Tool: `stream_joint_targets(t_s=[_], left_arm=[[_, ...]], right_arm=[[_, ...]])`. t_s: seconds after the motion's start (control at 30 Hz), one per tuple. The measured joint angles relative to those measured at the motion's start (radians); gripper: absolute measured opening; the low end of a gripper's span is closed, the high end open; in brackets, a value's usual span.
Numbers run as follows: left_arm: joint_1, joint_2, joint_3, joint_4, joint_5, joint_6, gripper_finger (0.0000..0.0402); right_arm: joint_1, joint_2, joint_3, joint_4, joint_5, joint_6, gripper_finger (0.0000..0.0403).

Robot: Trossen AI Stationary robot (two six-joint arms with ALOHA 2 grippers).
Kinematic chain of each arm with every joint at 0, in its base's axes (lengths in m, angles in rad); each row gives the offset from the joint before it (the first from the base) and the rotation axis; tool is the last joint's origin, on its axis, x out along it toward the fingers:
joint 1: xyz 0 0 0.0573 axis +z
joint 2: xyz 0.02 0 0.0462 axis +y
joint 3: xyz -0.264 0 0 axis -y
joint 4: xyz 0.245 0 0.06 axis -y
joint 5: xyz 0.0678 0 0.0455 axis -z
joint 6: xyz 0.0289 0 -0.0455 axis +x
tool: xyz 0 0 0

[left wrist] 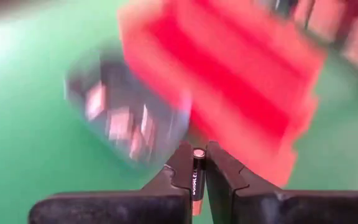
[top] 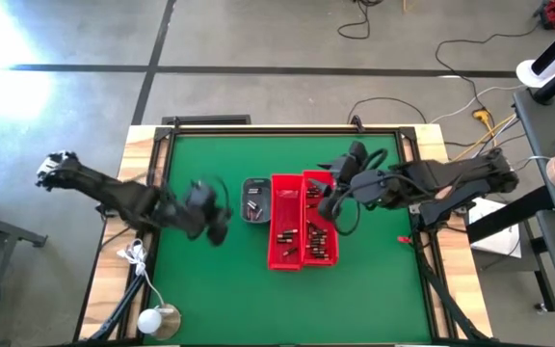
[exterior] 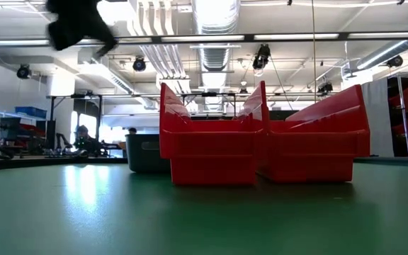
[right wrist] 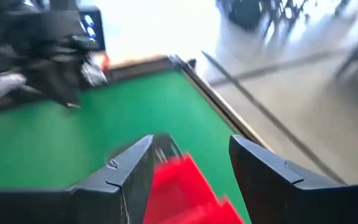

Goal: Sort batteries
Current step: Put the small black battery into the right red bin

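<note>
At nine o'clock of the grey tray [top: 254, 200], the left gripper [left wrist: 199, 163] was clenched on one battery [left wrist: 197, 175], held above the green mat. The right gripper [right wrist: 190, 163] hovered with fingers apart over the red bins [top: 302, 234], which held more batteries [top: 313, 236].

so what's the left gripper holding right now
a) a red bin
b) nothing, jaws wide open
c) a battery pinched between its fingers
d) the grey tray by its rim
c: in the left wrist view the left gripper is shut on a battery standing between its fingers, with the grey tray and red bins farther off, untouched.
</note>
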Motion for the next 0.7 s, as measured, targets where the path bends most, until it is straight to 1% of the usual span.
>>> stream_joint_targets(t_s=[0.07,0.1,0.23,0.3,0.37,0.47,0.57,0.7], left_arm=[[0.062,-0.034,0.002,0.165,-0.086,0.055,0.0001],[0.092,-0.043,0.002,0.274,-0.1,0.109,0.0],[0.171,-0.045,0.002,0.676,-0.08,0.352,0.0],[0.204,-0.033,0.002,0.842,-0.051,0.441,0.0],[0.239,-0.01,0.002,0.987,-0.018,0.518,0.0],[0.294,0.037,0.002,1.15,0.041,0.585,0.0],[0.346,0.093,0.002,1.265,0.151,0.574,0.0],[0.372,0.168,0.037,1.294,0.271,0.533,0.0]], right_arm=[[-0.002,0.021,0.0,0.107,-0.004,-0.067,0.0201],[-0.003,0.029,0.0,0.159,-0.016,-0.098,0.0201],[-0.008,0.047,-0.001,0.321,-0.11,-0.164,0.0201],[-0.012,0.048,-0.001,0.373,-0.131,-0.146,0.0201],[-0.026,0.048,-0.001,0.401,-0.183,-0.116,0.0201],[-0.054,0.049,0.0,0.419,-0.268,-0.075,0.0201],[-0.078,0.053,-0.001,0.419,-0.295,-0.04,0.0201],[-0.099,0.054,-0.001,0.391,-0.33,0.018,0.0201]])
